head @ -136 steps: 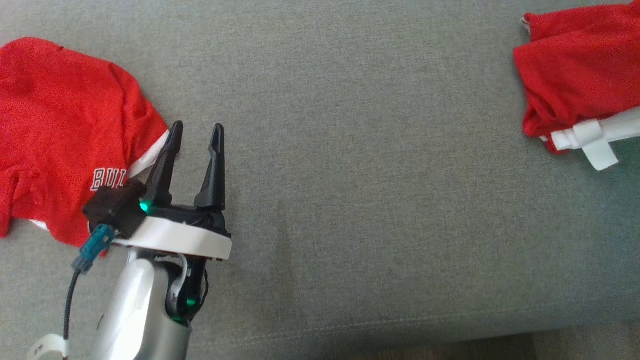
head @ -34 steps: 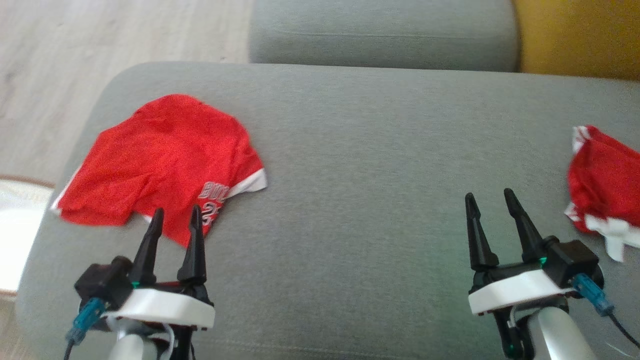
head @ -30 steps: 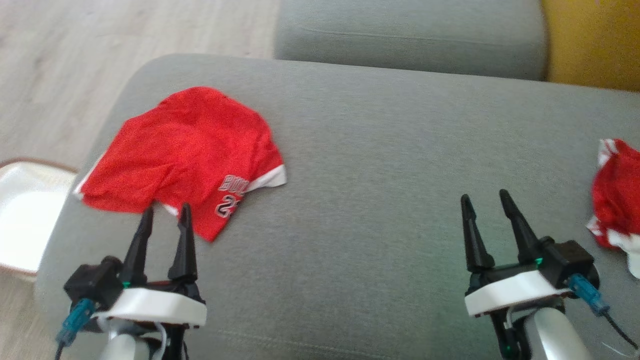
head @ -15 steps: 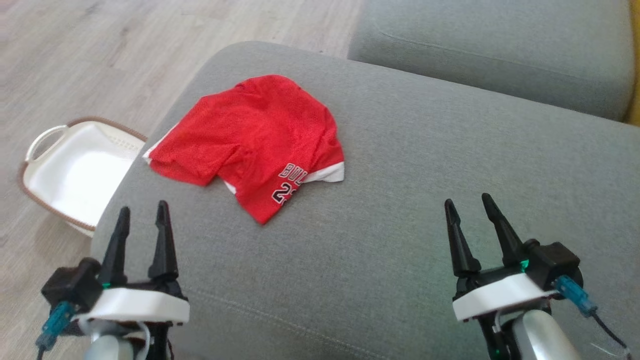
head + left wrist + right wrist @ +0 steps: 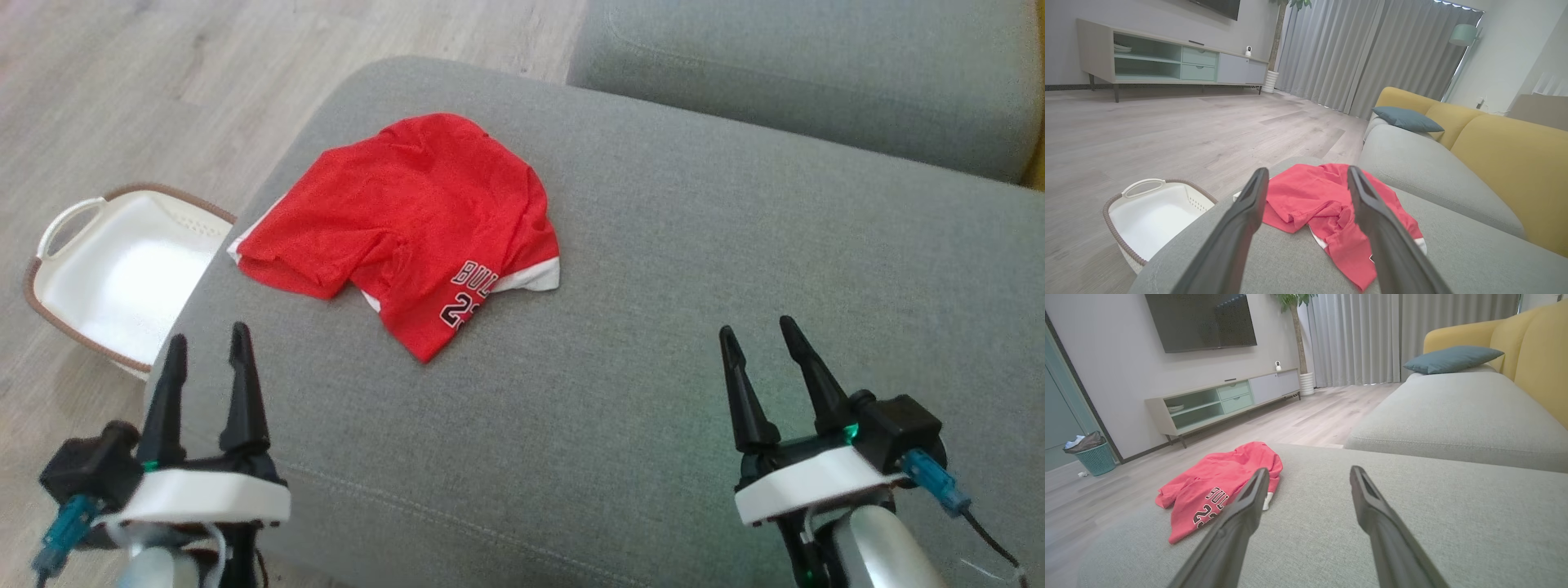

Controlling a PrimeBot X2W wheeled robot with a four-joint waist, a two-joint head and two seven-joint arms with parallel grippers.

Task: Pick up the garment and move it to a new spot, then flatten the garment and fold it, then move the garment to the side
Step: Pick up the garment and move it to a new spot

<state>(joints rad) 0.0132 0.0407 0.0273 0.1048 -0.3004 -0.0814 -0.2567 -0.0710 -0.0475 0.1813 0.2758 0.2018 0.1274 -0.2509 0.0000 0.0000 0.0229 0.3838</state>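
Observation:
The garment [image 5: 416, 220] is a red jersey with white trim and lettering, lying crumpled on the grey sofa cushion [image 5: 694, 269] near its far left corner. It also shows in the left wrist view [image 5: 1327, 200] and the right wrist view [image 5: 1216, 482]. My left gripper [image 5: 207, 341] hovers open at the cushion's near left edge, short of the garment, nothing between its fingers. Well to the right of the garment, my right gripper [image 5: 756, 333] stands open and empty over the cushion's near right part.
A white laundry basket [image 5: 73, 245] with a brown rim sits on the wood floor left of the sofa. A second grey cushion [image 5: 816, 73] lies beyond. In the wrist views a yellow backrest [image 5: 1506, 163], a teal pillow [image 5: 1453, 358] and a TV cabinet [image 5: 1167, 61] show.
The head camera has swung left, so the basket and floor have come into view and the second red garment at the right has left it. The left gripper stays open, and the right one has opened.

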